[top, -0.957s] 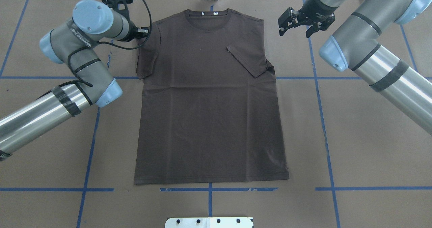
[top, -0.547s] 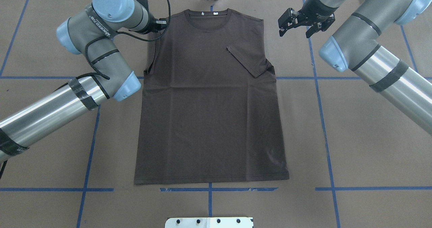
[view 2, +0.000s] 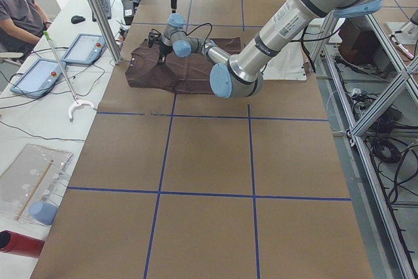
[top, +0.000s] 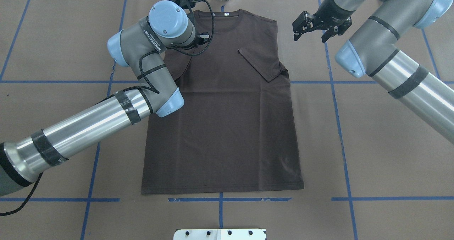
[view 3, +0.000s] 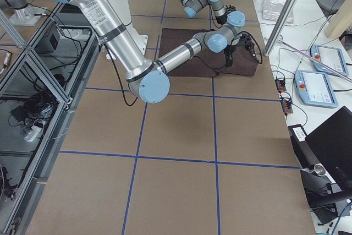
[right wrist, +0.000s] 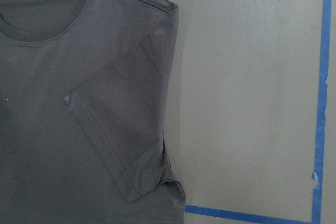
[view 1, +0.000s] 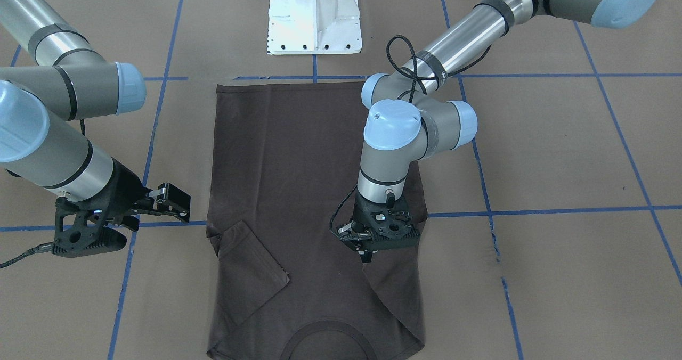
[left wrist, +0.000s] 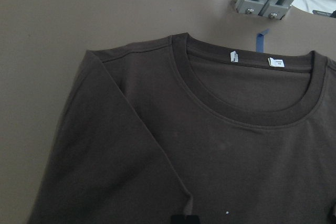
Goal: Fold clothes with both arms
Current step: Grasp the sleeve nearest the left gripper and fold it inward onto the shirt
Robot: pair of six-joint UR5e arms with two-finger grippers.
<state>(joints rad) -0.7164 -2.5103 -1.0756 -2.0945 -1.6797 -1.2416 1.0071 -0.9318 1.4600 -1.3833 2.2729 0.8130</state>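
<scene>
Exterior front-facing view, left to right.
Right gripper [view 1: 139,219]: jaws spread, holding nothing, hanging off the cloth.
T-shirt [view 1: 287,157]: flat on the table [view 1: 559,152], just beside the right gripper and under the left gripper.
Folded sleeve [view 1: 250,269]: lies near the right gripper.
Left gripper [view 1: 366,249]: clenched on the other sleeve [view 1: 394,296], above the chest.

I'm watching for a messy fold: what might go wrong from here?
1. The left gripper holds the left sleeve folded inward; lifting off without a clean release might drag the fold open.
2. The right sleeve lies at a slant, so later folds may come out uneven.
</scene>
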